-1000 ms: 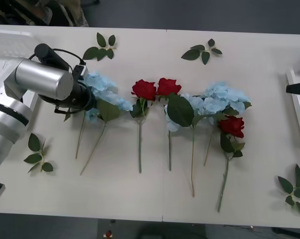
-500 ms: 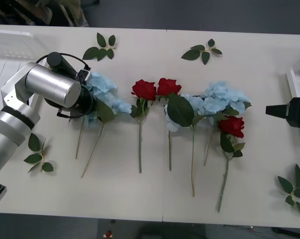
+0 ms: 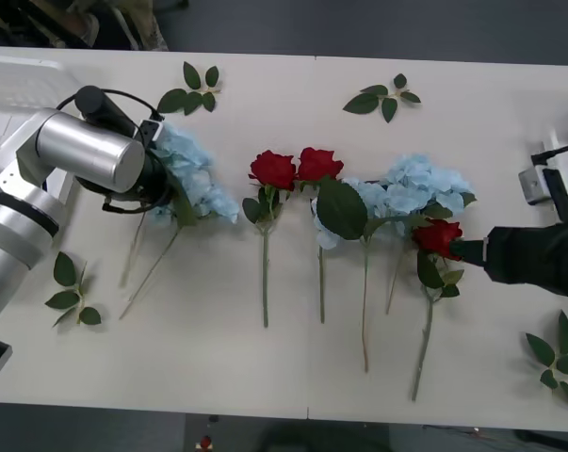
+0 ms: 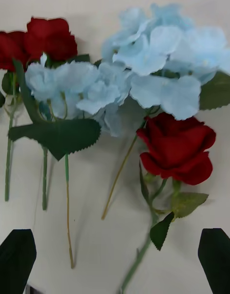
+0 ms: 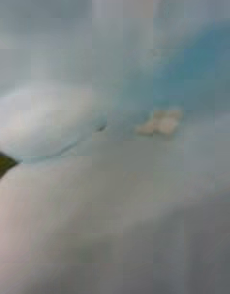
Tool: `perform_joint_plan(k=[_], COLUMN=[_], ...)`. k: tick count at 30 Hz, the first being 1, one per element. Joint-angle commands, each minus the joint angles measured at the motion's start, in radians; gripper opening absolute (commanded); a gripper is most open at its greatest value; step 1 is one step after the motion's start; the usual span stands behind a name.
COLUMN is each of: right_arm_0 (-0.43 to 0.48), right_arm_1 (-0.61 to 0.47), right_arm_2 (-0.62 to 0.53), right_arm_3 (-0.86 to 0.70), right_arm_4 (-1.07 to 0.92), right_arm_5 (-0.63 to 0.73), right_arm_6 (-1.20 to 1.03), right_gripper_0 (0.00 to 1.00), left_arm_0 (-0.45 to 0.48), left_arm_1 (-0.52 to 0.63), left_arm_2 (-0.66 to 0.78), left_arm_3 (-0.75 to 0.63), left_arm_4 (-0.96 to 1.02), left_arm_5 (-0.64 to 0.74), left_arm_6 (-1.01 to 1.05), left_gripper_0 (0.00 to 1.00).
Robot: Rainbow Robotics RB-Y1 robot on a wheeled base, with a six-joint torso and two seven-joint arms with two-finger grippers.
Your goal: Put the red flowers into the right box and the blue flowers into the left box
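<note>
on the tabletop [image 3: 265, 377] our right gripper [image 3: 474, 250] has swept in from the right box [image 3: 559, 179] and now sits at the rightmost red rose [image 3: 438, 237], fingers [image 4: 18, 253] wide open, empty. our left gripper [image 3: 167, 185] has dragged the leftmost blue flowers [image 3: 194, 177] toward the left box [image 3: 10, 85]; we cannot tell its fingers' state.

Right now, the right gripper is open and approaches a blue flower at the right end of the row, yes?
Not quite. The right gripper is open, but it approaches a red rose, not a blue flower; the right wrist view shows the rose lined up between its fingers, at the right end of the row.
</note>
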Motion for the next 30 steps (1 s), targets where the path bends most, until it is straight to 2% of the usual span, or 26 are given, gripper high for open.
perform_joint_plan(k=[1,8,17,25,30], right_arm_0=[-0.005,-0.042,-0.082,-0.152,-0.174], right_arm_1=[-0.077,-0.164,-0.181,-0.189,-0.189], right_arm_2=[0.057,0.196,0.282,0.362,0.38], right_arm_3=[-0.028,-0.028,-0.013,0.07,0.126], right_arm_4=[0.002,0.016,0.056,0.093,0.11], right_arm_5=[-0.036,-0.1,-0.106,-0.108,-0.091], right_arm_6=[-0.133,-0.291,-0.458,-0.464,-0.464], right_gripper_0=[1.0,1.0,1.0,1.0,1.0], left_arm_0=[-0.052,-0.052,-0.078,-0.081,-0.112], left_arm_1=[0.005,0.038,0.131,0.203,0.217], left_arm_2=[0.062,0.122,0.192,0.3,0.383], left_arm_3=[-0.056,-0.193,-0.404,-0.435,-0.452], left_arm_4=[-0.015,-0.012,0.022,0.154,0.166], left_arm_5=[0.055,0.219,0.492,0.552,0.658], left_arm_6=[0.029,0.026,-0.043,-0.198,-0.322], left_gripper_0=[0.0,0.0,0.0,0.0,0.0])
